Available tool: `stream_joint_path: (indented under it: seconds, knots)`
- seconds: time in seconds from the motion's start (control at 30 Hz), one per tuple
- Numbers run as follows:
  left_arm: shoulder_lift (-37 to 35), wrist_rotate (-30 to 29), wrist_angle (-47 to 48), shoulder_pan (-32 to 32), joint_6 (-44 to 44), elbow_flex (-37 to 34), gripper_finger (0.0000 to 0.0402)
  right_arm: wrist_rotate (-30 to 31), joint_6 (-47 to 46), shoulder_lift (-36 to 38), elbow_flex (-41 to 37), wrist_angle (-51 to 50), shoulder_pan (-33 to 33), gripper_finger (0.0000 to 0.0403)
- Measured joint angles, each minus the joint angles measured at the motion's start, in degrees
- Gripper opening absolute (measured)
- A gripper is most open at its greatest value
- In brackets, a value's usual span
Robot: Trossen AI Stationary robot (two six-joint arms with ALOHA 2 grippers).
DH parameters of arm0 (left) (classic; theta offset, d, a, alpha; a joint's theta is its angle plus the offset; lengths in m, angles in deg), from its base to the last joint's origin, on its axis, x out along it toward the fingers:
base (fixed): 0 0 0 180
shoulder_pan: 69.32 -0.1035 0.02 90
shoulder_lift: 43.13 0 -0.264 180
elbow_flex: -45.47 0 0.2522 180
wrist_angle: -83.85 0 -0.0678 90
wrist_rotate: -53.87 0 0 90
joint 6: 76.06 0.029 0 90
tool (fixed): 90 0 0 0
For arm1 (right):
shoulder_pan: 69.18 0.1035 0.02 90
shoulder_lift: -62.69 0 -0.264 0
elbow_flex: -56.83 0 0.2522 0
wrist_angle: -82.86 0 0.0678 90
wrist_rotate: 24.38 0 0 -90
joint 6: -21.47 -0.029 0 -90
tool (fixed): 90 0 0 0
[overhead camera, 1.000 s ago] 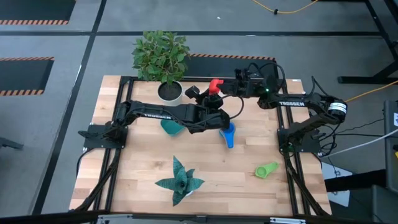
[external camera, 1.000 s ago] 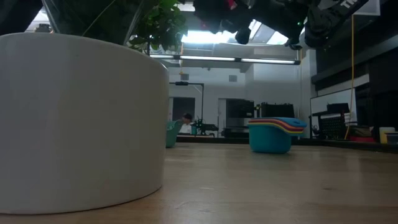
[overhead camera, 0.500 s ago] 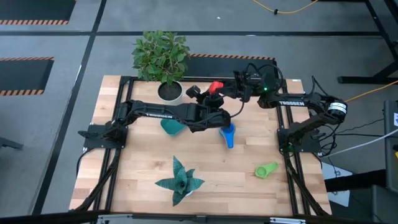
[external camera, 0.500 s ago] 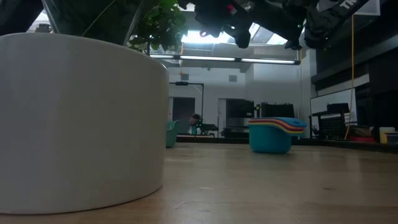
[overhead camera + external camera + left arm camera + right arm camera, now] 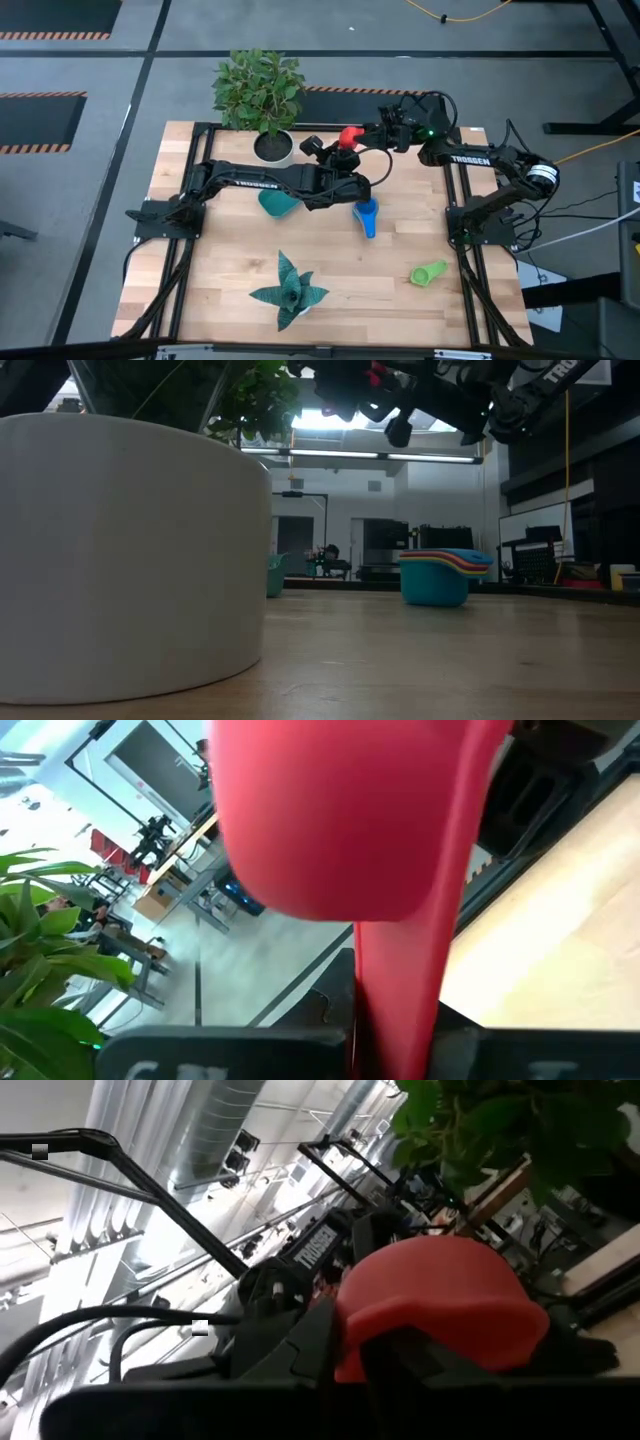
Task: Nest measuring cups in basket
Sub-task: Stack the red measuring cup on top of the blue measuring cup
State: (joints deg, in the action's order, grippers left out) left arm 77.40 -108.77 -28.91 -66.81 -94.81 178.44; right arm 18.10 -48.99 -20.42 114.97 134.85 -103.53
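You are mid-handover above the table: left gripper (image 5: 338,160) clamps the red cup (image 5: 349,136), right gripper (image 5: 372,135) pinches it too. Next, one releases.

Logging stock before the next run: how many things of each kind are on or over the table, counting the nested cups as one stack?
Single measuring cups: 2, the red cup and the green cup
Nested cup stack: 1
Basket: 1
Plants: 2, the potted plant and the teal leafy plant
Total: 6
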Motion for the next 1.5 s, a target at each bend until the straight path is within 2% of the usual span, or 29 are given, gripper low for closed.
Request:
stream_joint_path:
  seconds: [0.3, 0.53, 0.67, 0.8, 1.0, 1.07, 1.3, 1.4, 1.5]
  knots:
    - [0.00, 1.20, 0.30, -0.83, 0.10, 0.00, 0.0000, -3.92, 0.18, 0.02, -0.68, -1.62, -1.98, 0.0052]
    - [-0.11, 3.81, -0.09, -2.02, -0.43, 0.04, 0.0000, -12.70, 0.23, -0.04, -0.90, -3.17, -3.00, 0.0051]
    - [-0.11, 5.89, -0.04, -2.21, -0.44, 0.04, 0.0000, -15.16, 0.47, -0.04, -0.90, -4.20, -4.33, 0.0051]
    - [-0.11, 10.93, -0.02, -2.19, -0.74, 0.04, 0.0000, -20.19, 3.45, -0.04, -0.90, -3.81, -6.36, 0.0051]
    - [-0.11, 21.95, 0.98, -1.89, -3.62, 0.04, 0.0000, -28.11, 6.50, 0.10, -0.90, -3.78, -10.74, 0.0051]
    - [-0.28, 23.88, 3.13, -1.57, -5.35, 0.04, 0.0000, -29.24, 6.82, 0.20, -0.87, -3.64, -12.13, 0.0051]
    - [-4.34, 24.25, 16.08, 0.49, -14.58, 0.07, 0.0000, -30.16, 12.07, 0.39, -0.85, -4.75, -16.67, 0.0051]
    - [-6.70, 26.76, 21.80, 1.39, -18.71, 0.07, 0.0000, -30.15, 15.81, 0.42, -0.83, -8.15, -17.69, 0.0051]
    - [-8.53, 31.94, 24.96, 2.23, -22.16, 0.09, 0.0000, -30.11, 21.42, 0.42, -0.81, -13.44, -18.09, 0.0051]
